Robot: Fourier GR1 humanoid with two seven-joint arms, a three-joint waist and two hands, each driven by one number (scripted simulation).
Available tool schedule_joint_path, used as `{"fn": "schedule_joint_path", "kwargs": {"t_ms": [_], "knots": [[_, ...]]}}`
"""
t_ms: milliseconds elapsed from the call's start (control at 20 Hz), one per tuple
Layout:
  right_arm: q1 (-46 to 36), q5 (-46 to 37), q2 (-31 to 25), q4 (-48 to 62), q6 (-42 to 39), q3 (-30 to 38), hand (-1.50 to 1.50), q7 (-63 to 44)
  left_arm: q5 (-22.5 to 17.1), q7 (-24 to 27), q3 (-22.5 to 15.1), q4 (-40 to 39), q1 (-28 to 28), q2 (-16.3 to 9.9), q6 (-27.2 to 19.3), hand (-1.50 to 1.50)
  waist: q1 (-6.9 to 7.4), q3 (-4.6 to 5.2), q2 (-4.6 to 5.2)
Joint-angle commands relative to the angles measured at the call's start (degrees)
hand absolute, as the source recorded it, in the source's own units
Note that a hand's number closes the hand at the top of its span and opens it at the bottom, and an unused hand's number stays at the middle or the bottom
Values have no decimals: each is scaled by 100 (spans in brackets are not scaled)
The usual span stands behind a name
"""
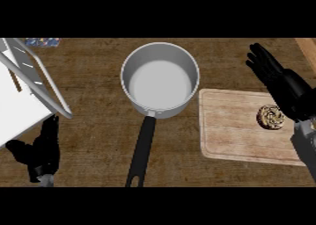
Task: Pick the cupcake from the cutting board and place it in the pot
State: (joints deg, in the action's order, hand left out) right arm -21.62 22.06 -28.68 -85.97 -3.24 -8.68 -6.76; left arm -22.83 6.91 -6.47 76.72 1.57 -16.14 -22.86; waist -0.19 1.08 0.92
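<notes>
Your right hand open, fingers straight, above cutting board; cupcake on board just beside its wrist. Pot near the middle. Left hand open, resting low.

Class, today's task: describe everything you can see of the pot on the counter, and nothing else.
The pot is a round saucepan of grey, metal-looking material with a pale inside that holds nothing. It stands upright on the brown wood-grain counter, near the middle of the view. One long black handle runs from its near rim toward the lower edge and ends in a hanging hole. The cutting board lies to its right, apparently just clear of it. Neither hand touches it.
</notes>
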Motion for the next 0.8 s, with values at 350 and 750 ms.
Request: {"fn": "schedule_joint_path", "kwargs": {"t_ms": [350, 750], "knots": [[-974, -409, -757, -806, -2825, -844, 150, 874, 176, -1027, -1191, 3015, 1496, -551, 253, 0, -148, -167, -242], [-268, -34, -1563, 342, -4797, 937, -150, 4121, 167, -1639, -801, 2757, 117, -787, 279, 0, -188, -163, 41]]}}
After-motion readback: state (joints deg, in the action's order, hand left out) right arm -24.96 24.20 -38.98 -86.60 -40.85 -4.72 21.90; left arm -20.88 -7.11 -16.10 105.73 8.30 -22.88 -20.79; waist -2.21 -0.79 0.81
